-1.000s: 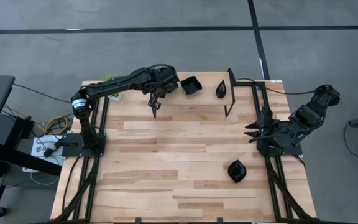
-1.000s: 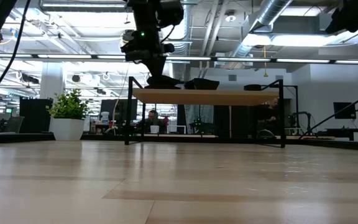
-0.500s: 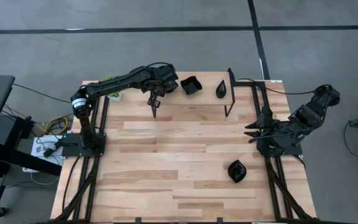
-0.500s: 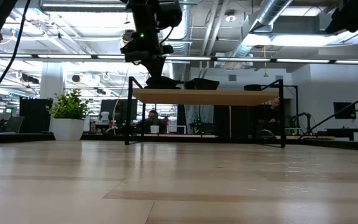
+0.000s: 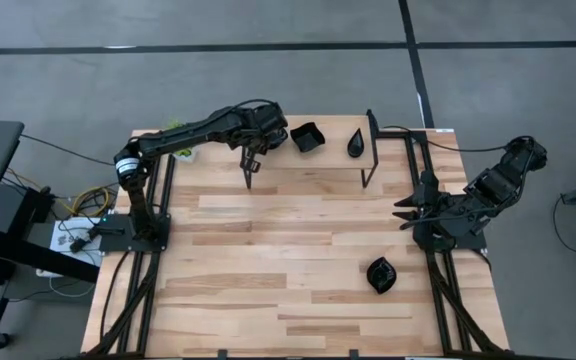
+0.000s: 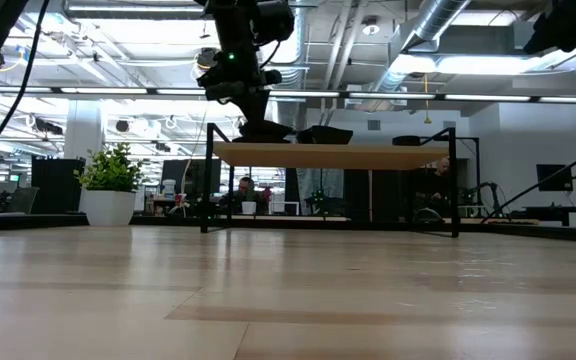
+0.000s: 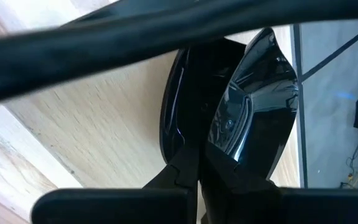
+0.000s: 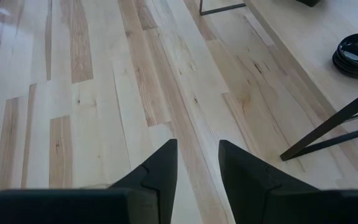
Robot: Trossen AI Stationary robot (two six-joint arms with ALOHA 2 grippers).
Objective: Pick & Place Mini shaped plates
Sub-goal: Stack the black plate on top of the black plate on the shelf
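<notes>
At the far end of the worktop (image 5: 268, 250), above the near-left corner of a low raised shelf (image 5: 338, 165), the left pincer (image 5: 251, 150) is closed tight, and its tips appear to pinch the rim of a glossy black dish (image 7: 260, 106). That dish lies straight ahead of the fingertips. Its long axis runs on along the line of the fingers, and its pointed end faces away from them. It seems to sit just over the shelf top, though I cannot tell whether it touches. Beyond this pincer along the shelf rests a square dish (image 5: 308, 137), and farther the same way a teardrop dish (image 5: 356, 144) with its tip toward the far edge. The coming move probably turns on letting go and backing off along that same axis, clear of the square dish. The right pincer (image 5: 405, 212) waits with fingers apart and empty. A stack of dishes (image 5: 380, 275) on the worktop is much nearer to it than to the left one.
</notes>
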